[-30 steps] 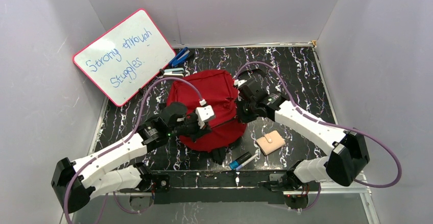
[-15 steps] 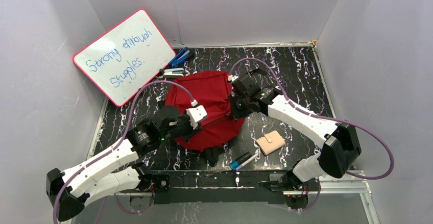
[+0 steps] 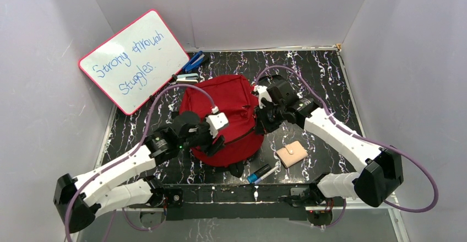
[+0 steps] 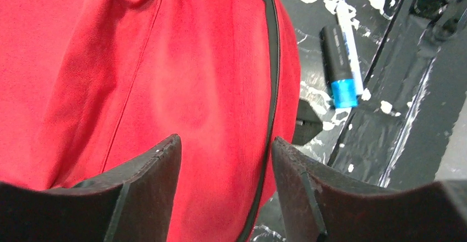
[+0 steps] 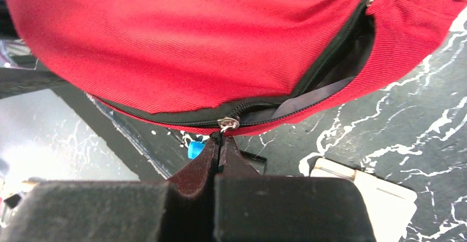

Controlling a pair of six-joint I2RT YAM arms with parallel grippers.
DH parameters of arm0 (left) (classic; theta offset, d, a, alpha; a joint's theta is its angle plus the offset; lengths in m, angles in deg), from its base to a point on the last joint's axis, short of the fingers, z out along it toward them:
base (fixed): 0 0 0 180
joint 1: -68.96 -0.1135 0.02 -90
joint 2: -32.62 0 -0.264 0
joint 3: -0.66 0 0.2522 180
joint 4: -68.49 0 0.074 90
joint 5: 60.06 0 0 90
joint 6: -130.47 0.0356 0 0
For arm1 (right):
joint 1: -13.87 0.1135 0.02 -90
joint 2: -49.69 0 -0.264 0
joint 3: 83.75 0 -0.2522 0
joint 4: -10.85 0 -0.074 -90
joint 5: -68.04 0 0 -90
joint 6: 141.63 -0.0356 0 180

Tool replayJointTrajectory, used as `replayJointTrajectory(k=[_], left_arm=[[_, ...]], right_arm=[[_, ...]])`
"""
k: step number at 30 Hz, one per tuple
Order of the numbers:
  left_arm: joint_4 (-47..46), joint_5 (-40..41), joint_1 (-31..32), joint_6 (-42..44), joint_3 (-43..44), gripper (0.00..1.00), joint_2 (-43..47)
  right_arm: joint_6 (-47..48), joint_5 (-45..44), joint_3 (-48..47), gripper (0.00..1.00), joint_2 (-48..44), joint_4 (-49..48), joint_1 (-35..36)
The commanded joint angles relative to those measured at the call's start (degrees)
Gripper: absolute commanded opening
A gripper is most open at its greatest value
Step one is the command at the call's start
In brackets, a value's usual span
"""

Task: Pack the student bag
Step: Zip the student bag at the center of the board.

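Note:
The student bag (image 3: 234, 96) is a soft dark-red backpack lying in the middle of the black marbled table. My left gripper (image 3: 216, 144) is open over its near left side. In the left wrist view its fingers (image 4: 159, 165) stand apart with only red fabric (image 4: 165, 60) and a black zipper line behind them, and nothing is held. My right gripper (image 3: 259, 122) is at the bag's right edge. In the right wrist view this gripper (image 5: 220, 138) is shut on the short black pull hanging from the silver zipper slider (image 5: 228, 123). Beyond the slider the bag (image 5: 193, 43) gapes partly open.
A beige wallet (image 3: 291, 154) lies right of the bag, with a blue-capped marker (image 3: 258, 173) and a white pen near the front edge. A whiteboard (image 3: 135, 60) leans at the back left, with a blue stapler (image 3: 194, 63) beside it. Grey walls close in three sides.
My left gripper has gone from shut to open and let go of the bag's fabric. The right gripper, still shut on the pull, swung left and then back right; the bag shifted slightly.

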State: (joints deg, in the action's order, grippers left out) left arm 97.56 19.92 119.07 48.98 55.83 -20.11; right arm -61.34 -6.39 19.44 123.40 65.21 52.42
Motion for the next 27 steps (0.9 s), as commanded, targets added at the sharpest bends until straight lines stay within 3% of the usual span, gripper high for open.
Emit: replayJointTrajectory(k=[1, 11, 13, 20, 27], left_arm=[[-12.3, -6.0, 0.0, -2.7, 1.0, 0.61, -6.2], [-23.8, -13.5, 1.6, -4.5, 2.2, 0.64, -17.7], [-24.9, -12.9, 2.3, -4.3, 1.8, 0.53, -18.7], [-26.7, -9.7, 2.5, -4.4, 0.7, 0.0, -19.0], [-22.0, -7.2, 2.5, -4.0, 0.3, 0.0, -16.6]], right_arm=[[1.5, 6.1, 1.1, 0.0, -3.2, -0.9, 0.5], [-0.3, 9.1, 1.5, 0.0, -6.5, -1.3, 1.0], [-0.7, 11.4, 0.7, 0.0, -6.1, -1.5, 1.1], [-3.6, 15.4, -0.5, 0.0, -4.7, -6.5, 7.5], [-4.7, 13.4, -2.4, 0.0, -5.3, -8.8, 11.3]])
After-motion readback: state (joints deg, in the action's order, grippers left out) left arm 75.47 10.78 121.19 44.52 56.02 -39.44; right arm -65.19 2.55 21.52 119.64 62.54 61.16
